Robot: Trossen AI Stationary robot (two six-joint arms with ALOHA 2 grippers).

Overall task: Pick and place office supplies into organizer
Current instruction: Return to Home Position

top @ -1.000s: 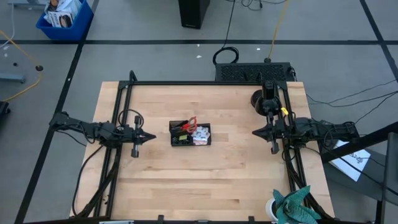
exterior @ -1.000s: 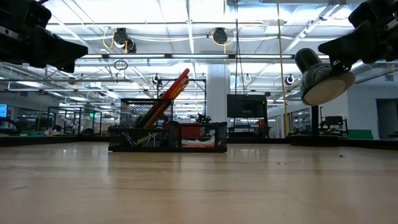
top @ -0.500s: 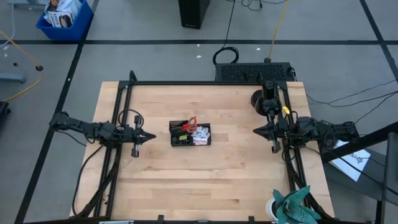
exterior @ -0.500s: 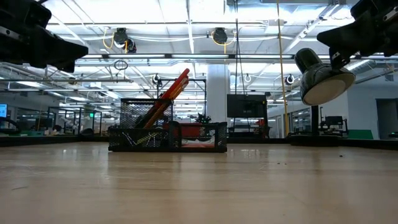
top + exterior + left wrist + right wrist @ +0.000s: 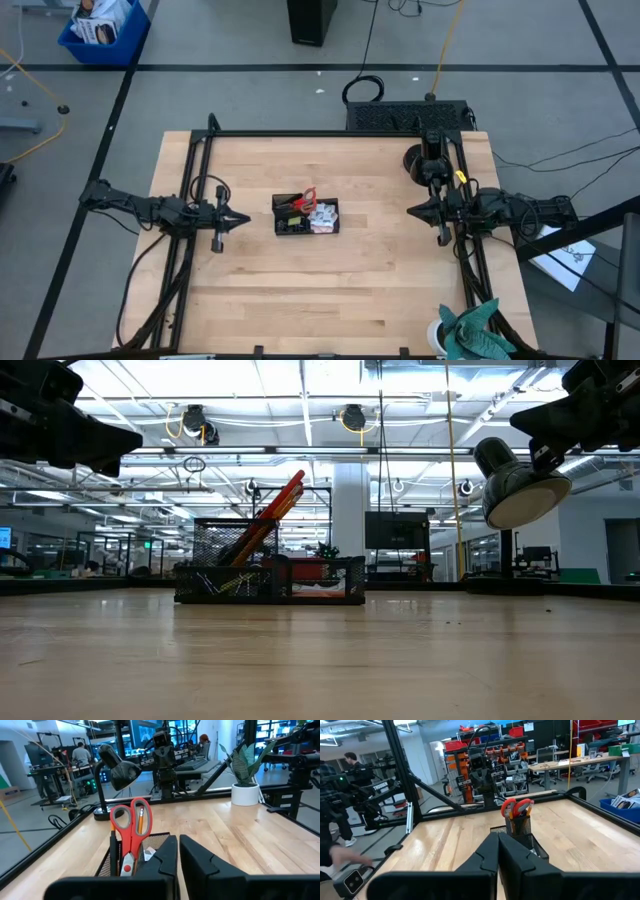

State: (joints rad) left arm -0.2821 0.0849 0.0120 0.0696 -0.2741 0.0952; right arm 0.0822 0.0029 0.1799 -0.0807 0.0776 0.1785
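The black mesh organizer [image 5: 306, 215] stands at the table's middle. Red-handled scissors [image 5: 131, 827] stand upright in its tall compartment beside orange pencils [image 5: 282, 500], which lean out of it. Pale pads [image 5: 322, 218] lie in its right part. My left gripper [image 5: 244, 219] hovers left of the organizer, just starting to open, pointing at it, holding nothing. My right gripper [image 5: 410, 212] hovers near the table's right edge, shut and holding nothing, pointing toward the organizer [image 5: 519, 834].
A black desk lamp [image 5: 420, 160] stands at the far right of the table, its head [image 5: 515, 485] hanging near my right arm. A green plant in a white pot [image 5: 468, 334] sits at the near right corner. Bare wood lies on all sides of the organizer.
My right gripper has barely moved. The organizer and its contents have stayed where they were.
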